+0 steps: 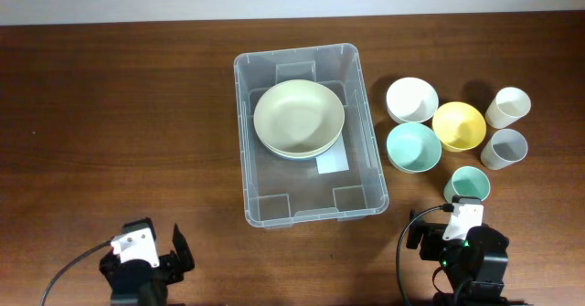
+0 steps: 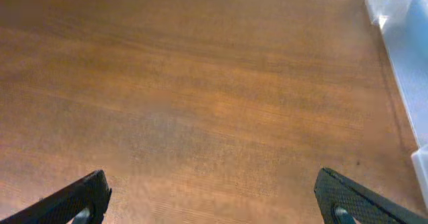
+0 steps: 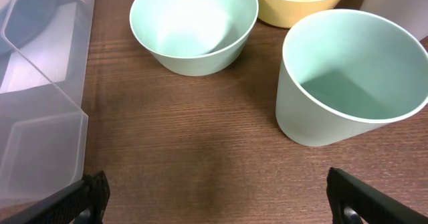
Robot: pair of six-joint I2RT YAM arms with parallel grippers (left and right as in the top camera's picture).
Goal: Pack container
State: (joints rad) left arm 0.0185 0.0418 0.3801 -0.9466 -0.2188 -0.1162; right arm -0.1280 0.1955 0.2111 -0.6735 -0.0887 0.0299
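Item: container (image 1: 306,196), clear plastic rect. bin, centre of wooden table (image 1: 110,114), long side running front to back, upright, open top. Contents: pale green bowl (image 1: 299,117) nested on a second, lighter bowl (image 1: 302,155) of which only the near rim shows, both in the far half; white label (image 1: 333,164) on the base just beside them, toward the right wall. Near half of the bin bare. Outside, right of the bin, in a cluster: white bowl (image 1: 411,100) at the back, yellow bowl (image 1: 458,125) touching or nearly touching it, mint bowl (image 1: 413,147) in front of the white one; cream cup (image 1: 508,107) and grey cup (image 1: 505,148) farthest right; mint cup (image 1: 467,184) nearest the front edge. Left gripper (image 2: 210,187): front-left, over bare wood, jaws spread wide, nothing between them, bin corner at the upper right of its wrist view. Right gripper (image 3: 217,184): front-right, jaws likewise spread wide and holding nothing, facing the gap between bin wall and mint cup, mint bowl beyond.
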